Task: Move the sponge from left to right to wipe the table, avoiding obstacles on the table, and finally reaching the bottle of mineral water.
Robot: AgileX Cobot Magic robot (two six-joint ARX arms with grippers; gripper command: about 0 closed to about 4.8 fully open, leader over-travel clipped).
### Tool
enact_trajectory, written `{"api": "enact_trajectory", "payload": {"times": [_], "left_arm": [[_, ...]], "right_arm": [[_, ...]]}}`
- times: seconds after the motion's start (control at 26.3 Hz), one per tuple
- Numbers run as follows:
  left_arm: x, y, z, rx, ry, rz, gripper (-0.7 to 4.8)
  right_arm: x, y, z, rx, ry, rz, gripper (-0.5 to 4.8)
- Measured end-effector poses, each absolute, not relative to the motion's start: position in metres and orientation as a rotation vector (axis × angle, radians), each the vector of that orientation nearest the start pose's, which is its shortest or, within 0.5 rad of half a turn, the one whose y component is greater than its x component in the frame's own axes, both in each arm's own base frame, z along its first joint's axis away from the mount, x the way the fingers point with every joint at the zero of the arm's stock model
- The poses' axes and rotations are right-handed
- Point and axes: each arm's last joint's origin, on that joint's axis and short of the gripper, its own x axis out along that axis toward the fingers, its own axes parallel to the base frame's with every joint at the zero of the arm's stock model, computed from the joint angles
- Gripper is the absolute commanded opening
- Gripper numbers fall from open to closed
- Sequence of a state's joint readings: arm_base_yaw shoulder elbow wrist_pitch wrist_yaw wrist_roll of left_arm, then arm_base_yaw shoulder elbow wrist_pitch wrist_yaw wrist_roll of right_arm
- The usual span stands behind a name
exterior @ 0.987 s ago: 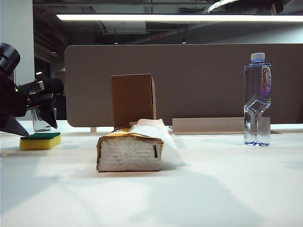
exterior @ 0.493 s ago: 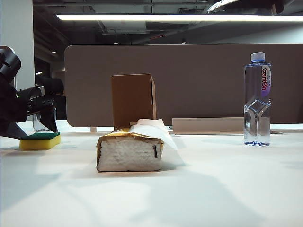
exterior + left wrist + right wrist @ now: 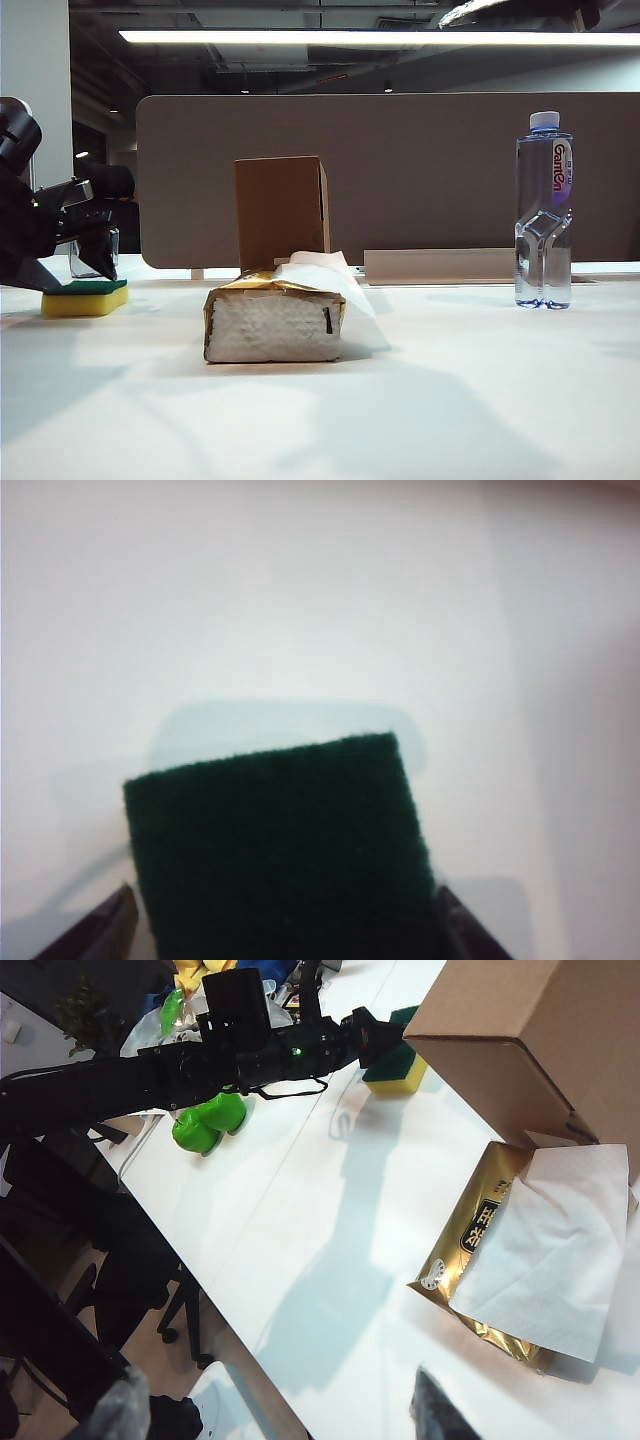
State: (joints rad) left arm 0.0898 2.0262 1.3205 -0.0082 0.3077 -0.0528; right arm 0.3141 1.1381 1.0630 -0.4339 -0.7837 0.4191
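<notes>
Sponge (image 3: 85, 298) lies at the table's (image 3: 420, 400) far left edge, directly under the left gripper (image 3: 62, 268), whose spread fingers straddle it unclenched; the right gripper (image 3: 270, 1415) hangs open above the tissue pack (image 3: 505, 1255), farther off

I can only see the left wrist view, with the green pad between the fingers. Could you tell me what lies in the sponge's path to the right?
Observer: A gold tissue pack lies first, with a brown cardboard box standing upright behind it.
Operator: Thank you. Where does the bottle stand?
Observer: The bottle of mineral water stands upright at the far right of the table, past both obstacles.
Operator: And where are the two hands?
Observer: The right hand hangs open above the table near the tissue pack, holding nothing. The left hand straddles the sponge at the far left.
</notes>
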Motion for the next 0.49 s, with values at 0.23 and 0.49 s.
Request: {"api": "enact_trajectory", "payload": {"times": [0.23, 0.49], "left_arm": [[0.4352, 0.0305, 0.1527, -0.195, 0.730, -0.186, 3.89], [0.4353, 0.0305, 0.1522, -0.196, 0.732, -0.185, 3.13]], "right_arm": [[0.2174, 0.0921, 0.3417, 0.492, 0.740, 0.952, 3.41], [0.2174, 0.0921, 0.3417, 0.492, 0.740, 0.954, 3.40]]}}
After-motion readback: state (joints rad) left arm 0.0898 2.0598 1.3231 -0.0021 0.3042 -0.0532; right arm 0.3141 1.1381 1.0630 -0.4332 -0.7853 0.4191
